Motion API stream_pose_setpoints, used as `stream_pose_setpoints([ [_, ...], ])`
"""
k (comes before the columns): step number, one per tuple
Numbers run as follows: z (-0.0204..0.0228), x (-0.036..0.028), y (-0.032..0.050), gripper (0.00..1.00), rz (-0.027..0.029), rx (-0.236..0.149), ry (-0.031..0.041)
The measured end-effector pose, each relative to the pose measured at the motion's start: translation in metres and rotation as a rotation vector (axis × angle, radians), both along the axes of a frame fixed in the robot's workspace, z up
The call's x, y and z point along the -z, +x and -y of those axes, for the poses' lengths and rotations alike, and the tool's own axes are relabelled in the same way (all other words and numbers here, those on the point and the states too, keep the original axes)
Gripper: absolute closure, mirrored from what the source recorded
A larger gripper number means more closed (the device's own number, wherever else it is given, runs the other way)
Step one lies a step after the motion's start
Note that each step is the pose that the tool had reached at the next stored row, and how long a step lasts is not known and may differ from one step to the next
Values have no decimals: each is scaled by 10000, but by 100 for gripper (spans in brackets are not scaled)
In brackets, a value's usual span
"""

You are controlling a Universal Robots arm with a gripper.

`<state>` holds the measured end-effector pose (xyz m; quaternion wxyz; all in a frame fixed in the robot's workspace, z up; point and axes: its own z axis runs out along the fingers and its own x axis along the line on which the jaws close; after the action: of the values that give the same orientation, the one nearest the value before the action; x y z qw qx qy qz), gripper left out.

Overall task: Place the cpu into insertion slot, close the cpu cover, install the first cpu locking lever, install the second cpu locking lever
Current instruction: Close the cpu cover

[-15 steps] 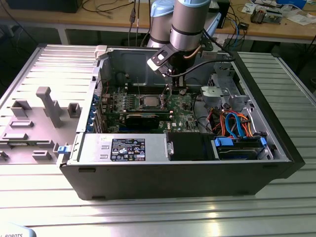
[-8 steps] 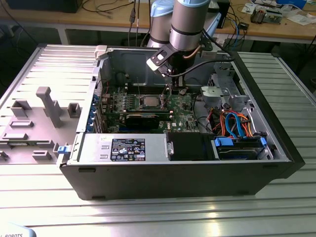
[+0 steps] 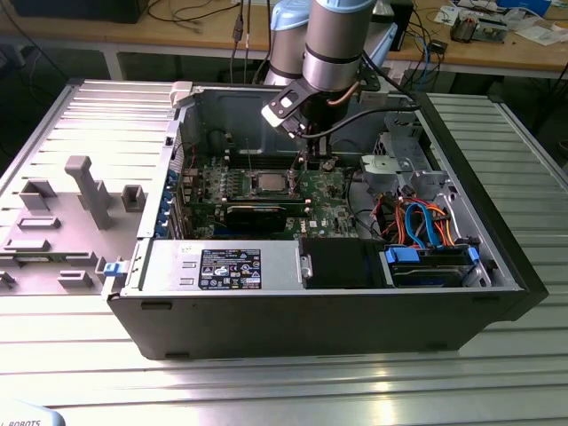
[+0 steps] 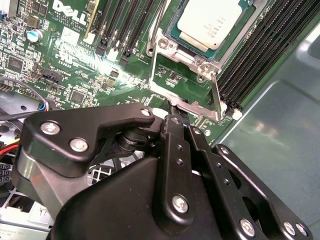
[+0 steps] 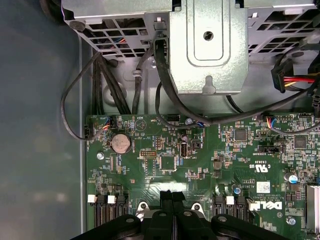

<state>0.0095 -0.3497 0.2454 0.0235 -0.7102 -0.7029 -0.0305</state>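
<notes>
Seated cpu (image 4: 212, 22) in insertion slot (image 4: 171, 31), upper centre of second wrist view; cpu cover (image 4: 216, 95) open below it, tool (image 4: 173, 107) closed against its free edge; cover-closing step, apparently needing a swing over the cpu.

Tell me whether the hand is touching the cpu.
Apart. In the second wrist view the hand ends at the near edge of the cpu cover, with the cover's window between it and the cpu.

The cpu (image 4: 210, 22), a silvery-grey square chip, is seated flat in the insertion slot (image 4: 186, 46), a metal-rimmed socket. The cpu cover (image 4: 186, 103), a thin silvery windowed frame, is swung open, raised at the chip's 3 o'clock in the exterior view.
</notes>
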Motion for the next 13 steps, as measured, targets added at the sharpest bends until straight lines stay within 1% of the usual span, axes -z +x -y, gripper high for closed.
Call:
stream_pose_setpoints([
  [13, 0, 0, -25, 89, 0, 0, -1],
])
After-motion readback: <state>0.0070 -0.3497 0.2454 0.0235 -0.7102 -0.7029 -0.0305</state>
